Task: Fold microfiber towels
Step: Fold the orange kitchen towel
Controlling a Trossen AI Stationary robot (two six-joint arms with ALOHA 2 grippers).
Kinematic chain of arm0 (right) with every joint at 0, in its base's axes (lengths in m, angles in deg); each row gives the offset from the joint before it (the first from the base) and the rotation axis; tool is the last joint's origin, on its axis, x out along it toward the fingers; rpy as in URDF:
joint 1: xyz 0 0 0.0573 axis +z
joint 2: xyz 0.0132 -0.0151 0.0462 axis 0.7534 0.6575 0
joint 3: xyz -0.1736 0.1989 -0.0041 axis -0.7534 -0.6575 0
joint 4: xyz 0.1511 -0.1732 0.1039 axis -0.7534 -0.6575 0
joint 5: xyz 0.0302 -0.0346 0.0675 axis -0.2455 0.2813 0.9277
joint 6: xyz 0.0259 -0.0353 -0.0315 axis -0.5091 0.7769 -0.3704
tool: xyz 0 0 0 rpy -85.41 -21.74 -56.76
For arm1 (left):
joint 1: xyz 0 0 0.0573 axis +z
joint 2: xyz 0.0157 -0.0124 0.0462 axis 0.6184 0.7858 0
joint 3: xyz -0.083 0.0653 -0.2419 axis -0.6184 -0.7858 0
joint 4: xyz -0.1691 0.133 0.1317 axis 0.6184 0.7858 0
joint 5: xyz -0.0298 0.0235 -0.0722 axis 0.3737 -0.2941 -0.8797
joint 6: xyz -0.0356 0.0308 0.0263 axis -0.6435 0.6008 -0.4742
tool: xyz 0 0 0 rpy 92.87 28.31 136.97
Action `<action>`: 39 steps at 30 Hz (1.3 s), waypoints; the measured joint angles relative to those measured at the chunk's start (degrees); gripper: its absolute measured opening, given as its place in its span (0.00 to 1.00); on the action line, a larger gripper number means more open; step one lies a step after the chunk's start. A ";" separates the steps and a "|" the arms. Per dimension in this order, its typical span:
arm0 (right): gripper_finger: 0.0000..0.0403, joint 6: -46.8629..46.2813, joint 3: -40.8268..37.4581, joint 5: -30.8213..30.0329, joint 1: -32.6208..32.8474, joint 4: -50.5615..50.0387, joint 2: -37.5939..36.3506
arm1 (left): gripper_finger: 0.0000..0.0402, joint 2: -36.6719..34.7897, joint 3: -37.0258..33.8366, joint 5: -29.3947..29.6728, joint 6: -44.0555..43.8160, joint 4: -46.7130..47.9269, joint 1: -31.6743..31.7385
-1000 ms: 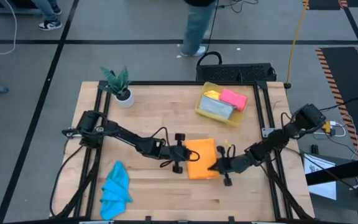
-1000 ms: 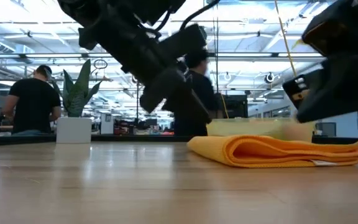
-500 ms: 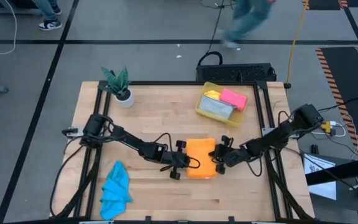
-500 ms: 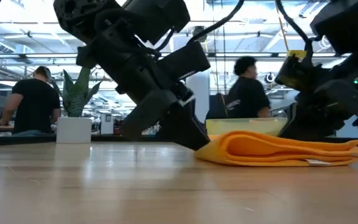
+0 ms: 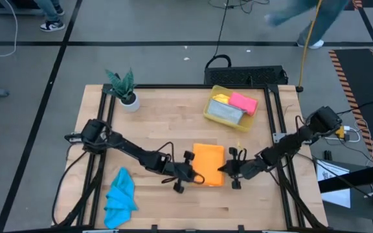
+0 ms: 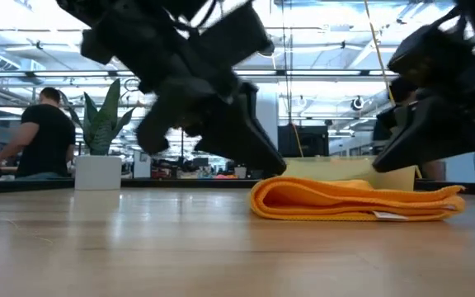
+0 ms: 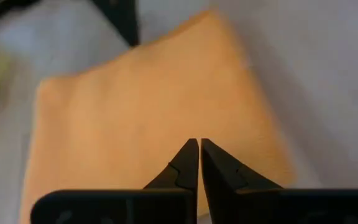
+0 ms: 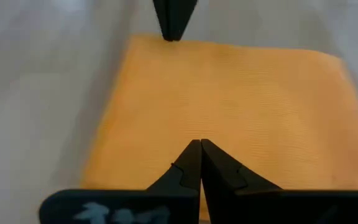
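On the wooden table (image 5: 167,129) I am looking at the biggest things first: my two dark arms are reaching in from each side toward the middle. Between them the orange towel (image 5: 208,164) is lying flat near the front, folded into a neat thick pad, so I think this one is nearly done. At the back right, the yellow bin (image 5: 214,114) is holding the pink towel (image 5: 243,102), a grey towel (image 5: 224,112) and a bit of yellow towel (image 5: 219,98), so those look finished. Far off at the front left, the blue towel (image 5: 120,197) is sitting in a crumpled heap, not folded yet. I am keeping the left gripper (image 7: 199,153) at the orange towel's left edge with its fingers pressed together, pinching nothing. The right gripper (image 8: 199,153) is at the right edge, fingers pressed together too. A small potted plant (image 5: 124,90) is standing in the back left corner.
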 joint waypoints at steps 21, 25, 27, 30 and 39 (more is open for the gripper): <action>0.16 2.27 0.00 1.74 1.63 3.47 0.07 | 0.56 0.77 0.04 0.61 14.00 3.91 -4.82; 0.16 2.27 0.00 1.75 1.63 3.24 0.07 | 0.56 1.88 0.14 1.05 14.51 3.22 -4.04; 0.16 2.27 0.00 1.72 1.63 3.24 0.07 | 0.53 2.61 0.15 1.43 14.87 2.34 -3.57; 0.16 2.27 0.00 1.76 1.61 3.29 0.07 | 0.48 2.91 0.17 1.06 16.13 1.51 -3.20; 0.16 5.27 -0.73 1.85 1.90 3.24 0.07 | 0.29 3.18 0.09 0.16 15.72 0.12 -2.89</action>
